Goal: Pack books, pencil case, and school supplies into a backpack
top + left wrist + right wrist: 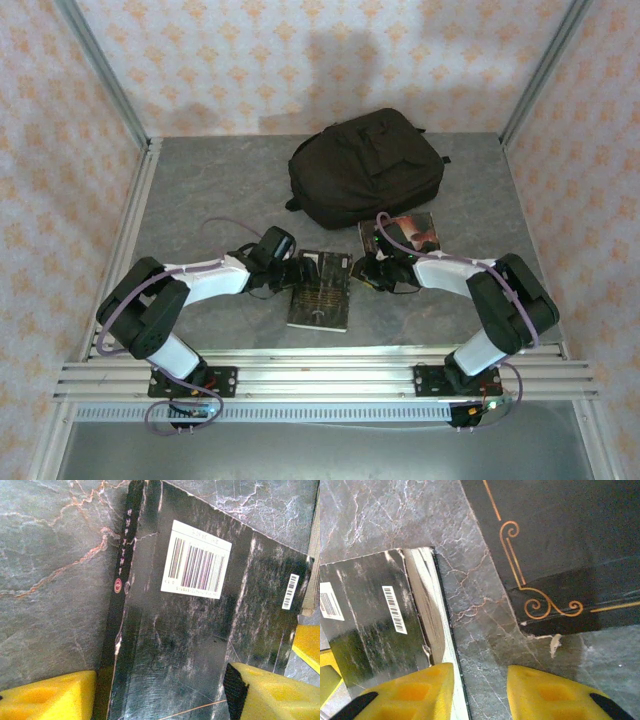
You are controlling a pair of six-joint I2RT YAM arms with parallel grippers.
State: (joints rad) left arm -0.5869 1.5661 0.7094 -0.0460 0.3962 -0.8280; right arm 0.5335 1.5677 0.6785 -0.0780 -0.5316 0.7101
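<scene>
The black paperback lies flat on the worktop, back cover up and showing its white barcode label. It sits midway between the 2 arms. Its long axis runs from the arm bases toward the backpack, slightly tilted. The spine faces the left arm and the page edge faces the right arm.

The left pincer is released and spread over the spine edge: 1 finger is over bare worktop beside the spine, the other over the cover. The right pincer is also released, with nothing between its fingers. 1 finger hangs over the page edge and the other over bare stone.

Neither arm is clearly nearer; each faces 1 long edge. A grasp across the book's width looks too broad for either pincer alone, so the move likely depends on catching a long edge.

The dark book with orange scrollwork lies just beyond the right pincer, apart from the paperback. The backpack rests farther back, and I cannot tell whether its zip is open.
</scene>
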